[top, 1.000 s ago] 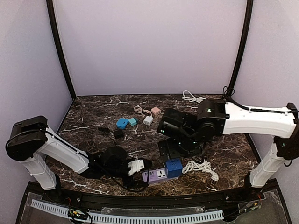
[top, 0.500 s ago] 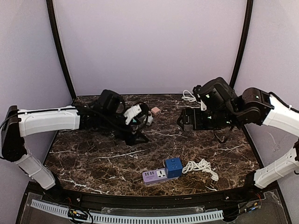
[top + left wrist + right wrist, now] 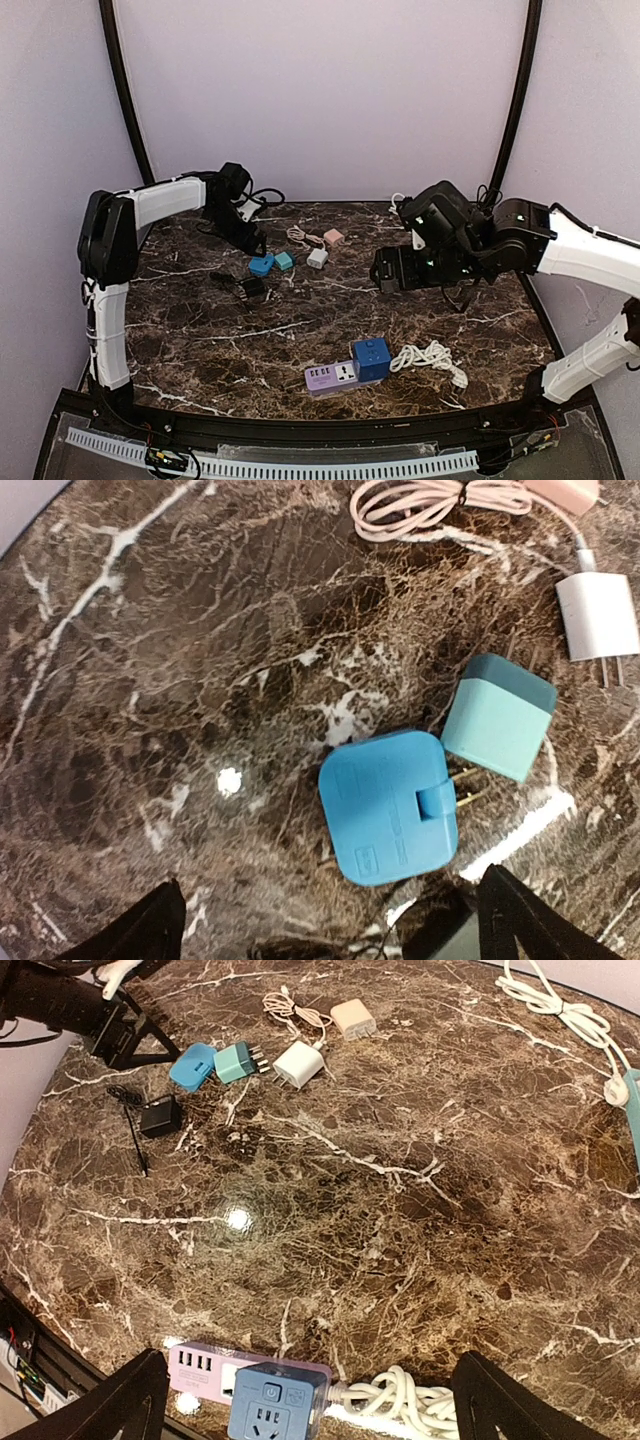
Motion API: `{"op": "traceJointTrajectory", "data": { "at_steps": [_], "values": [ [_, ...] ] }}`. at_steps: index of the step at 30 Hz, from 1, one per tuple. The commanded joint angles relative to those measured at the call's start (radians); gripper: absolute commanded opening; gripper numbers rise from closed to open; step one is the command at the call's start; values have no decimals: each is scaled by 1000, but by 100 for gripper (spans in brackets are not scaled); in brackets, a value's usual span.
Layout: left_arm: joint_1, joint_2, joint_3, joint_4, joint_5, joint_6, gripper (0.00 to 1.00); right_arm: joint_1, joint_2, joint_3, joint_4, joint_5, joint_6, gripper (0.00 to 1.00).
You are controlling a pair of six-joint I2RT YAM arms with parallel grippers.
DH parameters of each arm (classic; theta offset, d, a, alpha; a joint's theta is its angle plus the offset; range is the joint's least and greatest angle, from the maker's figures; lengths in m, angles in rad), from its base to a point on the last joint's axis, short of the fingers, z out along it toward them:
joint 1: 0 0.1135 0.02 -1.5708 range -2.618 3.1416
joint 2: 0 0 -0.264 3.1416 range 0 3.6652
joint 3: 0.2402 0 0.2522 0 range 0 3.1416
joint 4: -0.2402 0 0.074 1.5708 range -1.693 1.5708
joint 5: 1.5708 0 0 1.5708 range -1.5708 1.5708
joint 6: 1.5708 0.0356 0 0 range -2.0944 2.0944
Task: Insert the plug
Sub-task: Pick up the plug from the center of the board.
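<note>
**A:** Left pincer (image 3: 250, 238): it is hanging spread wide, pinching nothing, out at ten o'clock on the bench (image 3: 200, 330).

**B:** And what is lying under it?

**A:** The blue plug (image 3: 390, 805) is lying flat on the marble between the two fingertips (image 3: 140, 930), and neither is touching it. A teal plug (image 3: 500, 715) is sitting just beside it at two o'clock. A white charger (image 3: 597, 615) is lying farther out the same way.

**B:** Right pincer?

**A:** The right pincer (image 3: 395, 270) is also standing spread and carrying nothing. It is hovering at about two o'clock, well apart from every plug.

**B:** Where is the receiving end?

**A:** The power strip (image 3: 335, 377) is resting at six o'clock near the front edge. A blue cube (image 3: 372, 358) is occupying its right end, and a white cord (image 3: 430, 357) is coiling beside that. One socket on the strip is showing free.

**B:** Progress?

**A:** I am judging it as barely begun, with nothing gripped, lifted or seated. The blue plug looks the likely pick, though I cannot tell for certain which one is meant.

**B:** What is remaining?

**A:** Closing on the plug, carrying it from ten o'clock down to six, lining up the prongs and pressing it home.
</note>
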Motion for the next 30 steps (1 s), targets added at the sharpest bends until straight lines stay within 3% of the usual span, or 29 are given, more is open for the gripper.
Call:
{"op": "traceJointTrajectory", "data": {
  "at_steps": [1,3,6,8,11,14,19,30],
  "values": [
    [-5,87,125,-67,29,-2,95,-9,44,13,22,-27,-12,99],
    [-5,119,174,-46,87,60,93,-9,64,20,21,-39,-19,99],
    [-6,157,235,-34,157,111,81,-12,94,33,20,-50,-30,99],
    [-6,174,254,-25,149,119,70,-15,117,47,16,-59,-41,99],
    [-5,178,251,-30,128,134,64,-15,145,80,6,-68,-59,99],
    [-5,176,264,-64,76,114,68,-15,161,87,2,-67,-65,99],
    [-5,165,256,-135,55,96,83,-14,174,92,2,-72,-66,99],
    [4,134,135,-163,53,158,93,-14,175,78,1,-71,-60,99]
  ]
}}
